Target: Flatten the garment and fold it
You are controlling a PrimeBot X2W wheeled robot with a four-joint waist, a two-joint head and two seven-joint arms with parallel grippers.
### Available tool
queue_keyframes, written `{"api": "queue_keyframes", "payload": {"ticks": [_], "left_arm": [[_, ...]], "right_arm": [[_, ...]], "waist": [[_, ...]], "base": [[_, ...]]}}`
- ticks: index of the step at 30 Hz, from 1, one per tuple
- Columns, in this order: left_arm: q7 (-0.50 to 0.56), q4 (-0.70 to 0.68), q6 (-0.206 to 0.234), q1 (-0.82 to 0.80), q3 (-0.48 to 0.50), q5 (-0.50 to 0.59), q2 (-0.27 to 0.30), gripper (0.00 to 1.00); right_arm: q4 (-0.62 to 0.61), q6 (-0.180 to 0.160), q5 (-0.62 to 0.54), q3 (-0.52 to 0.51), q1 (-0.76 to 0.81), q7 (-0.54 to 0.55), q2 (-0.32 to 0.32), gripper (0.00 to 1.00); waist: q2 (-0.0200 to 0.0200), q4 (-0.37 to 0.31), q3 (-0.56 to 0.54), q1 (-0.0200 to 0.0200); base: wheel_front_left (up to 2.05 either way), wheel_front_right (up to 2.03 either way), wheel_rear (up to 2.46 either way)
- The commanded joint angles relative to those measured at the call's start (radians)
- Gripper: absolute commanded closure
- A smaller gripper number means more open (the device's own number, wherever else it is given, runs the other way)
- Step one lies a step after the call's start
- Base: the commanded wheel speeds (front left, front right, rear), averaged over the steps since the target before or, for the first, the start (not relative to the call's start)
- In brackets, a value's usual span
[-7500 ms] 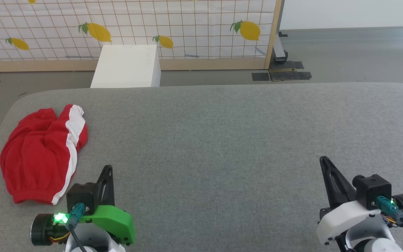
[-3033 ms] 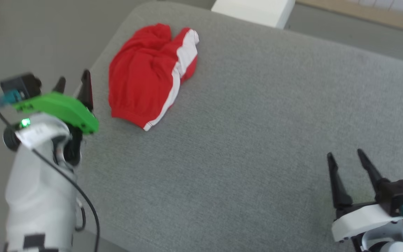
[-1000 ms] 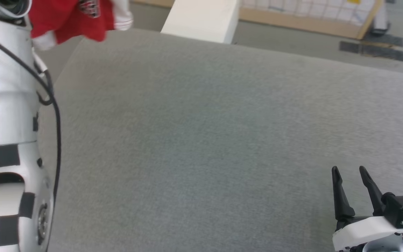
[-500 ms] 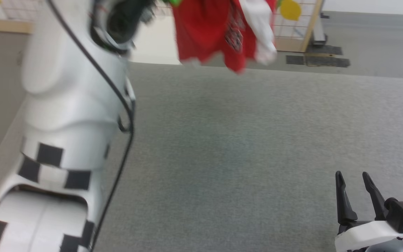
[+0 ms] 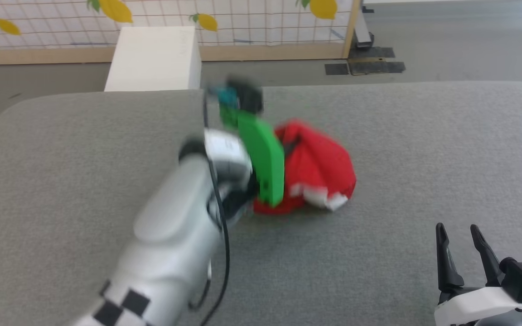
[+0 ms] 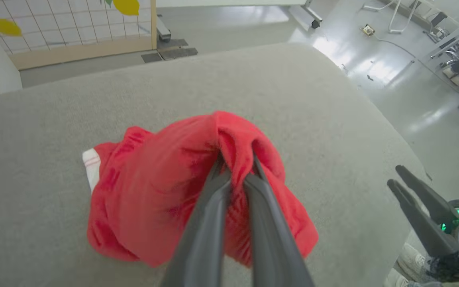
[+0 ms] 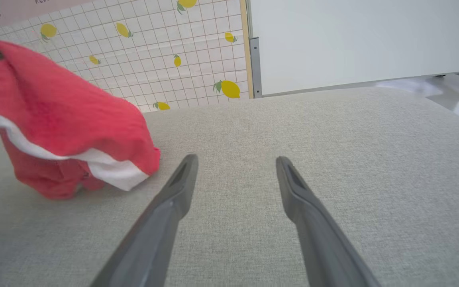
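Small red soft-fabric shorts with white trim (image 5: 320,167): bunched mid grey fabric-covered worktop (image 5: 424,136); left tool (image 6: 235,163) clamped on a fold; right tool (image 5: 458,235) apart. Risk: release here may leave layers tangled.

Counting: 1 garment (image 5: 317,165), 1 table (image 5: 84,149), 1 box (image 5: 152,59), 1 screen (image 5: 265,27).
The left gripper (image 6: 235,159) and the right gripper (image 5: 456,227) are making 2 grippers, each carrying 2 dark fingers, 4 fingers in all. 1 pale arm (image 5: 170,240) with 1 black cable (image 5: 225,258) and 1 green cover (image 5: 263,158) is reaching across the table. On the screen, 4 lemons (image 5: 323,7) are showing in the head view, 8 in the right wrist view and 2 in the left wrist view.
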Motion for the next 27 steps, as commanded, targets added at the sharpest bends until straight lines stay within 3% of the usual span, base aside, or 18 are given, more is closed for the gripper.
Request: {"api": "queue_keyframes", "payload": {"ticks": [1,3,10,11,12,13,22,27], "left_arm": [[-0.007,0.028,0.008,0.048,-0.020,0.014,-0.002,1.00],[0.027,0.114,0.026,0.153,-0.080,0.017,-0.005,1.00],[0.106,0.199,0.055,0.248,-0.146,0.004,-0.009,1.00],[0.105,0.201,0.062,0.253,-0.143,-0.003,-0.009,0.95],[0.097,0.198,0.068,0.255,-0.135,-0.011,-0.009,0.53],[0.086,0.190,0.077,0.256,-0.120,-0.024,-0.010,0.00],[-0.060,-0.030,0.100,0.254,0.099,-0.196,0.003,0.00],[-0.285,-0.165,0.117,0.299,0.242,-0.178,0.074,0.00]], "right_arm": [[0.005,-0.002,0.006,0.001,-0.011,-0.010,0.000,0.00],[0.011,-0.002,0.007,0.000,-0.008,-0.013,0.000,0.00],[0.020,-0.002,0.009,0.000,-0.003,-0.017,0.000,0.00],[0.021,-0.002,0.009,0.002,-0.003,-0.017,0.000,0.00],[0.023,-0.002,0.009,0.004,-0.003,-0.018,0.000,0.00],[0.025,-0.002,0.010,0.005,-0.001,-0.018,0.000,0.00],[0.028,-0.002,0.016,-0.001,0.018,-0.021,0.000,0.00],[0.028,-0.002,0.022,0.000,0.004,-0.012,0.000,0.00]], "waist": [[-0.0001,-0.017,0.007,0.0001],[-0.0001,-0.025,0.009,0.0001],[-0.0001,-0.009,0.003,0.0001],[-0.0001,-0.006,0.000,0.0001],[-0.0001,-0.003,-0.004,0.0001],[-0.0001,0.002,-0.009,0.0001],[-0.0001,0.057,-0.046,0.0001],[-0.0001,0.072,-0.055,0.0001]], "base": [[0.00,0.00,0.00],[0.00,0.00,0.00],[0.00,0.00,0.00],[0.00,0.00,0.00],[0.00,0.00,0.00],[0.00,0.00,0.00],[0.00,0.00,0.00],[0.00,0.00,0.00]]}}
